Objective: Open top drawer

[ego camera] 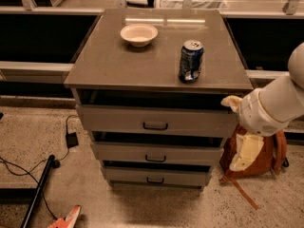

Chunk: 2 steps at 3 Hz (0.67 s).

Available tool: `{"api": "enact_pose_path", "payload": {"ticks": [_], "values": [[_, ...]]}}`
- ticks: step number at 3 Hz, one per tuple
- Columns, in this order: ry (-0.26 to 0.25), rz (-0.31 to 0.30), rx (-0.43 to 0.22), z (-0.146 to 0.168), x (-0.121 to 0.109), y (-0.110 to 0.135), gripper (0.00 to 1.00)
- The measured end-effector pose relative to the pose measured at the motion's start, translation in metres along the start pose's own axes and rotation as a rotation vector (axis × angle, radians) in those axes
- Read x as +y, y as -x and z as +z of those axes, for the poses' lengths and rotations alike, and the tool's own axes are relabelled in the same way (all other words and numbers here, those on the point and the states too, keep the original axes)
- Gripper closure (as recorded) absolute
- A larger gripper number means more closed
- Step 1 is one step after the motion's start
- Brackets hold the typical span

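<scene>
White rounded arm [274,108] (cream-edged), cream end effector [246,152] by backpack [276,148]

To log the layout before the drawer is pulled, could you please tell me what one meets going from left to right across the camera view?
Black pole on the floor → black adapter → cream bowl → blue can → claw, hanging low beside the right side of the cabinet.

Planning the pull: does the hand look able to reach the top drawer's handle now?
Probably yes. The hand hangs right of the cabinet, before an orange bag, and nothing stands in front of the top drawer or its black handle. It must swing left first.
</scene>
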<state>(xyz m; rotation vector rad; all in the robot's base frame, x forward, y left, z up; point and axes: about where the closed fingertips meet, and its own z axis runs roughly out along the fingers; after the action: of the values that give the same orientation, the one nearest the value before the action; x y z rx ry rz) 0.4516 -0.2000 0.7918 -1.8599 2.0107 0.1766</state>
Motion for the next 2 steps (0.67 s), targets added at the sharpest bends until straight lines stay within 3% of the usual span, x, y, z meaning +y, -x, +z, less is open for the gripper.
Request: {"api": "enact_pose_path", "payload": {"ticks": [2], "values": [[0.016,-0.050,-0.020,0.015,0.001,-0.001,0.00]]}}
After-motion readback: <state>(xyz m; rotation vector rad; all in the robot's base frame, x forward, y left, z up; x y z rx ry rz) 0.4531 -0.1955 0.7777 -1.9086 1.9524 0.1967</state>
